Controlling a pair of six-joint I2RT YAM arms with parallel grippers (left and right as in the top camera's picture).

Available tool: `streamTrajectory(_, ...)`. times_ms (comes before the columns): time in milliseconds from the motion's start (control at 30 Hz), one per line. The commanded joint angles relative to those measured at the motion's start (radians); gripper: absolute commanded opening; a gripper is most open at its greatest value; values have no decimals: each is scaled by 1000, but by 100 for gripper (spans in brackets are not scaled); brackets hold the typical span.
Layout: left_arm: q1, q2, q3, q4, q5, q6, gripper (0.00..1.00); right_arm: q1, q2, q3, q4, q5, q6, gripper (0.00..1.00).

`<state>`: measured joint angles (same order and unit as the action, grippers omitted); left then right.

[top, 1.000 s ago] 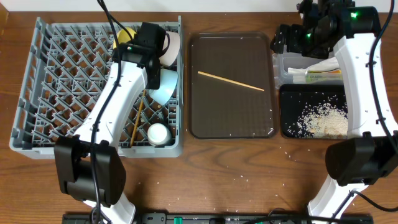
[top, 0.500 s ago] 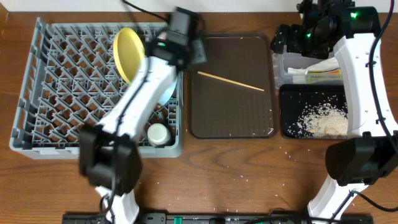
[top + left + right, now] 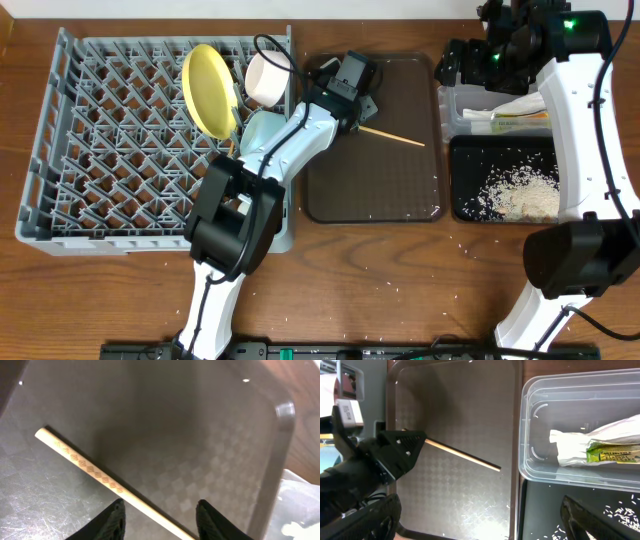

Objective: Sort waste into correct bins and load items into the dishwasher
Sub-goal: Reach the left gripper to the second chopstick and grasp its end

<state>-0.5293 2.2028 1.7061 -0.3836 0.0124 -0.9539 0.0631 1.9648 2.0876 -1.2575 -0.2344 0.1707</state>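
A thin wooden chopstick point(image 3: 95, 475) lies slantwise on the brown serving tray point(image 3: 370, 190). My left gripper point(image 3: 160, 522) hangs low over it, open, one finger on each side of the stick and neither touching it; overhead the left gripper point(image 3: 352, 108) hides the stick's left end. In the grey dishwasher rack point(image 3: 110, 150) stand the yellow plate point(image 3: 205, 90), the white bowl point(image 3: 268, 75) and the light blue bowl point(image 3: 262, 130). My right gripper point(image 3: 485, 520) is wide open and empty near the clear tub point(image 3: 530, 435), which holds the snack wrapper point(image 3: 600, 447).
The black tray point(image 3: 470, 150) in front of the tub holds a heap of rice crumbs point(image 3: 520, 192). A few crumbs are scattered on the wooden table point(image 3: 460, 240). My left arm stretches from the rack's right edge over the brown tray's left side.
My left arm has swung from the rack over to the brown tray and come down over the chopstick, its jaws narrower than before. The right arm has not moved.
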Motion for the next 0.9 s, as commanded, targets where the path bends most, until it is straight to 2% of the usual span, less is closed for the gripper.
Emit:
streamTrajectory(0,-3,37,6,-17,-28,-59,45,10,-3,5,0,-2,-11,99)
streamTrajectory(533,-46,46,6,-55,-234,-77,44,10,-3,5,0,-2,-11,99)
streamTrajectory(867,-51,80,3,-63,-241,-100,40,10,-3,5,0,-2,-11,99)
